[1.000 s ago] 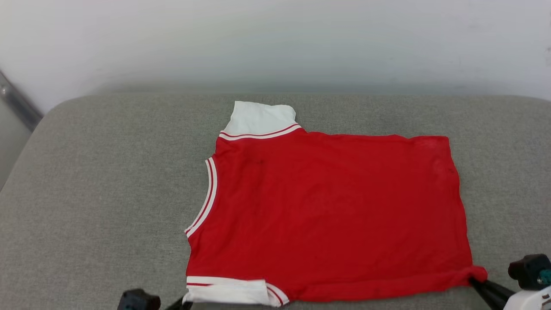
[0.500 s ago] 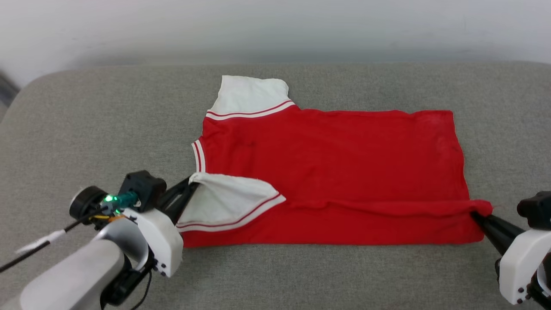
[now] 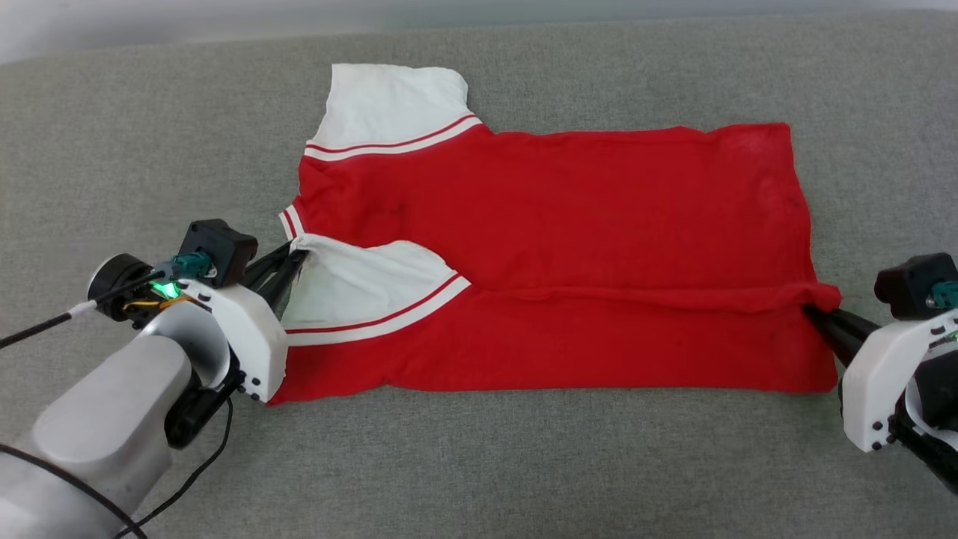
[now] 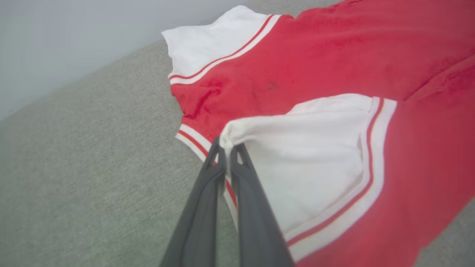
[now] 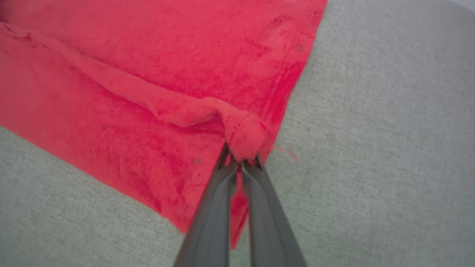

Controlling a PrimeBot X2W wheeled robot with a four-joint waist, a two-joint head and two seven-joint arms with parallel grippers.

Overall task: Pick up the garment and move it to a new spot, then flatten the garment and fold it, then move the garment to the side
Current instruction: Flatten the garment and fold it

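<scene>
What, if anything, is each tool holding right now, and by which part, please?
Both hold the red jersey T-shirt: the left tool pinches the corner of a white sleeve, the right tool a bunched hem corner.

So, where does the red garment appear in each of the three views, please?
Head view: the garment lies across the middle, between the left gripper and the right gripper.
Left wrist view: the garment takes the upper right, its white sleeve pinched by the left gripper.
Right wrist view: the garment takes the upper left, its corner pinched.
Shared landmark: the raised fold across the red cloth.
</scene>
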